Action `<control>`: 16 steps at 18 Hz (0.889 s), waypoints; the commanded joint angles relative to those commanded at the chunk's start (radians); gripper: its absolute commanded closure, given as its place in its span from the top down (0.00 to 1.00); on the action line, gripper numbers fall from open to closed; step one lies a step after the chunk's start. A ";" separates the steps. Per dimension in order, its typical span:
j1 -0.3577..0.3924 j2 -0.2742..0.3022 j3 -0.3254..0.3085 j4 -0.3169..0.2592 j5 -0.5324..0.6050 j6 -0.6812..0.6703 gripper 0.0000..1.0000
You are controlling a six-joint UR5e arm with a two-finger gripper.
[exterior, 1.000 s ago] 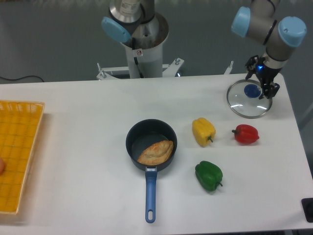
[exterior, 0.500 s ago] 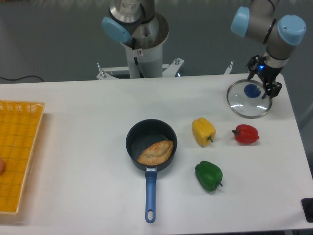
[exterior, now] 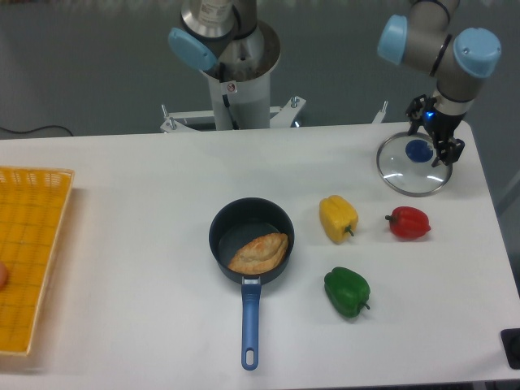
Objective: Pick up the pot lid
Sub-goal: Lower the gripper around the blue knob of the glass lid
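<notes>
The gripper (exterior: pixel 429 140) reaches in from the upper right, its dark fingers spread apart and open. It is over the upper right part of the clear pot lid (exterior: pixel 400 179), close to the lid's blue knob (exterior: pixel 419 151). The lid lies flat on the table, near its back right corner. The knob shows just left of and below the fingers, and nothing is seen held between them. Whether the fingertips touch the lid or hover above it, I cannot tell.
Nearest the lid are a red pepper (exterior: pixel 409 223) and a yellow pepper (exterior: pixel 338 218). A green pepper (exterior: pixel 347 292) lies farther forward. A black pan (exterior: pixel 229 231) with a brown item inside has its blue handle toward the front. An orange crate (exterior: pixel 31 244) stands at the left edge.
The arm and gripper have shifted only slightly at the upper right, with the fingers still apart. The lid, pan and peppers have stayed in place.
</notes>
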 joint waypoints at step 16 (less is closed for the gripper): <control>0.002 -0.006 -0.017 0.023 0.000 0.000 0.99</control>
